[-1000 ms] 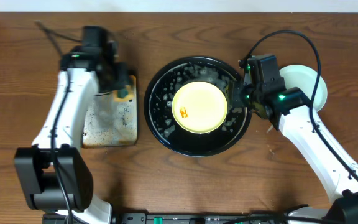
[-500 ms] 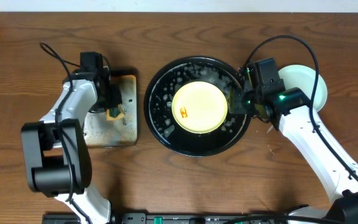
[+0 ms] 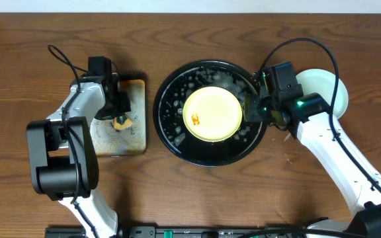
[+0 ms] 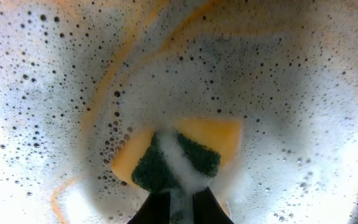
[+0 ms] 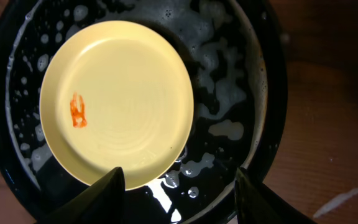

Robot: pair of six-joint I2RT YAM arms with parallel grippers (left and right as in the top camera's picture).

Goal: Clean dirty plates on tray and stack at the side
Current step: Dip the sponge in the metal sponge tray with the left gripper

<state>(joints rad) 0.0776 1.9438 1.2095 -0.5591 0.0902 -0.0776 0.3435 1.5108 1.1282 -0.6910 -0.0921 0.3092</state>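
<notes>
A pale yellow plate (image 3: pixel 211 114) with a small orange smear (image 5: pixel 78 111) lies in the wet, foamy black tray (image 3: pixel 210 162). My right gripper (image 3: pixel 251 106) is open and empty over the tray's right side. In the right wrist view its fingers (image 5: pixel 179 179) straddle the yellow plate's (image 5: pixel 117 102) near edge and the tray floor (image 5: pixel 229 81). A pale mint plate (image 3: pixel 326 89) lies on the table to the right, partly under my right arm. My left gripper (image 3: pixel 120 116) is shut on a yellow-green sponge (image 4: pixel 179 152) over the soapy tray.
A small rectangular rusty metal tray (image 3: pixel 114 139) covered in foam stands left of the black tray, under the left gripper. Cables loop off both arms. The bare wooden table (image 3: pixel 197 198) runs along the front.
My left arm has drawn in and come down onto the rusty tray, bringing the sponge slightly forward. My right arm has barely moved.
</notes>
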